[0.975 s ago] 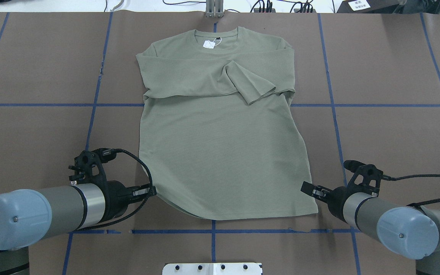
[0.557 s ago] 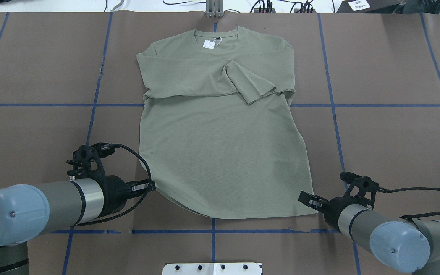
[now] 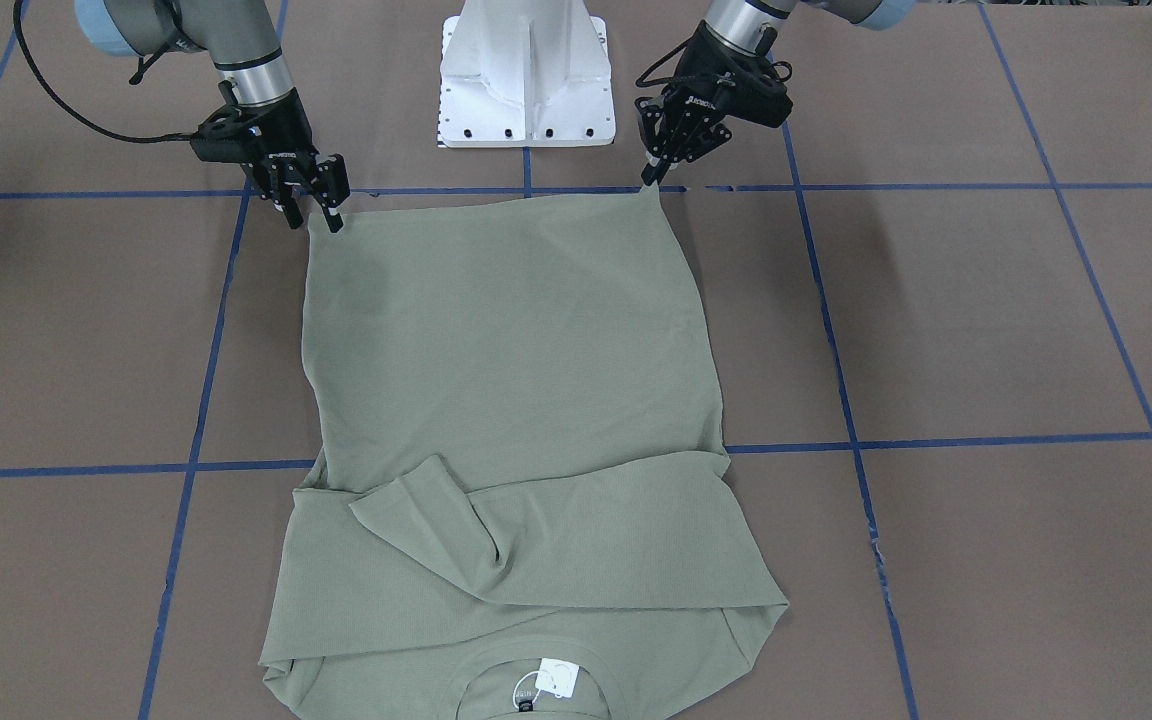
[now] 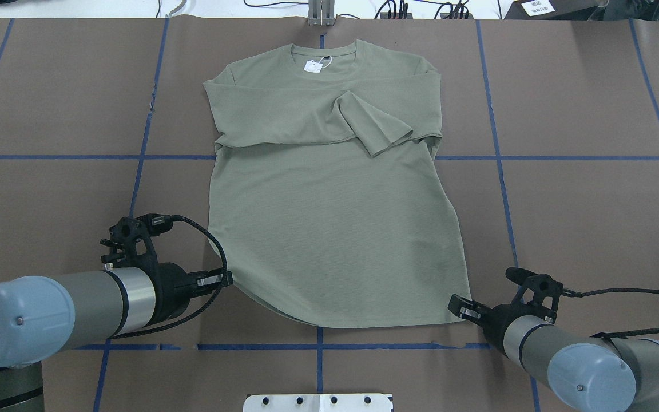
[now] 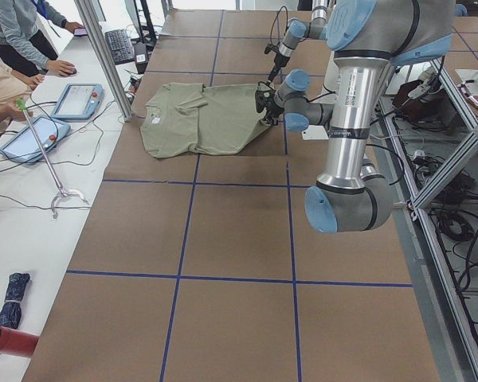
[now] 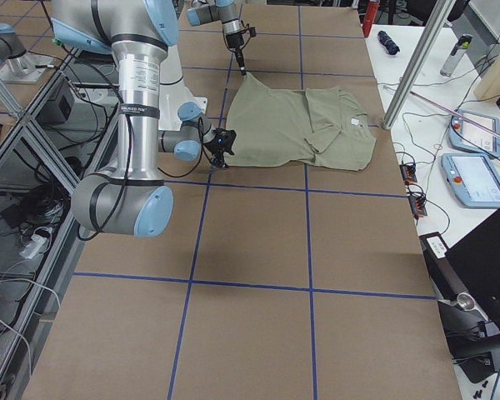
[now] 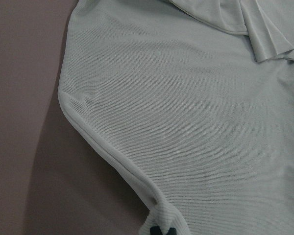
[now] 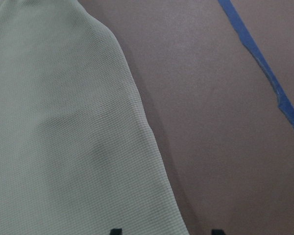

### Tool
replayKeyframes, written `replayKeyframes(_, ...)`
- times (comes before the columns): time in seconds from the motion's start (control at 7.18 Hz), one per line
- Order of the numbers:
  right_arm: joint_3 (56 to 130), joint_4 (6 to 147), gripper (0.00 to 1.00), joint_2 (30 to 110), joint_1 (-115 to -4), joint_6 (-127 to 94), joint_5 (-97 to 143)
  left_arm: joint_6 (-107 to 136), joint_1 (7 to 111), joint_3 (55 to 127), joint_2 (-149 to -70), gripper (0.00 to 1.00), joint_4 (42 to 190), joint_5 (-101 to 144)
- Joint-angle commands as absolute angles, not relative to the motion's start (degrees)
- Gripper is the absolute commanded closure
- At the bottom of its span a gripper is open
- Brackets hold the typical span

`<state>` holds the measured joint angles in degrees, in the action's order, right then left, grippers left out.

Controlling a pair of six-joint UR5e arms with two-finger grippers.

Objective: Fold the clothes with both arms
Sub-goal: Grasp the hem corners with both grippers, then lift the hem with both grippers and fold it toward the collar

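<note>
Sage shirt (image 4: 329,229): left tool (image 3: 650,181) grips hem corner; right tool (image 3: 314,218), w/ jaws apart, just reached opp. corner, so grasp next.

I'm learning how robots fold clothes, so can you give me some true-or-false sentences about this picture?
1. The sage-green long-sleeved knit shirt lies on the brown paper-covered table. True.
2. Its sleeves stick straight out sideways. False: they are folded across the chest.
3. The right arm has its jaws open at a hem corner. True.
4. The small white neck tag is at the shirt's end nearest the robot. False: it is at the far end.
5. The left arm has its jaws at the collar. False: they are shut on the other hem corner.
</note>
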<state>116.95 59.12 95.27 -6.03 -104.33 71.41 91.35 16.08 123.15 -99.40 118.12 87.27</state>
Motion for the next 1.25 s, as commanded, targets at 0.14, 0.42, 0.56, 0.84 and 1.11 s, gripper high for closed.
replayKeyframes(0.14, 116.9, 59.2, 0.84, 95.2, -5.3, -104.0, 71.4, 91.4, 16.2, 123.1, -99.4, 1.00, 118.0, 87.3)
replayKeyframes(0.42, 119.8, 59.8, 1.00, 95.0, -5.8, -103.5, 71.9, 91.4, 16.3, 123.1, -99.3, 1.00, 118.0, 87.3)
replayKeyframes(0.56, 124.1, 63.5, 1.00, 95.7, -6.2, -103.2, 73.0, 91.1, 16.3, 123.4, -99.2, 1.00, 118.0, 87.4)
replayKeyframes(0.84, 139.1, 81.1, 1.00, 95.0, -9.1, -100.0, 79.8, 86.7, 17.2, 132.5, -99.1, 1.00, 107.7, 93.0)
replayKeyframes(1.11, 150.4, 92.3, 1.00, 94.1, -15.0, -95.7, 89.1, 85.7, 20.9, 150.5, -103.1, 1.00, 82.7, 102.3)
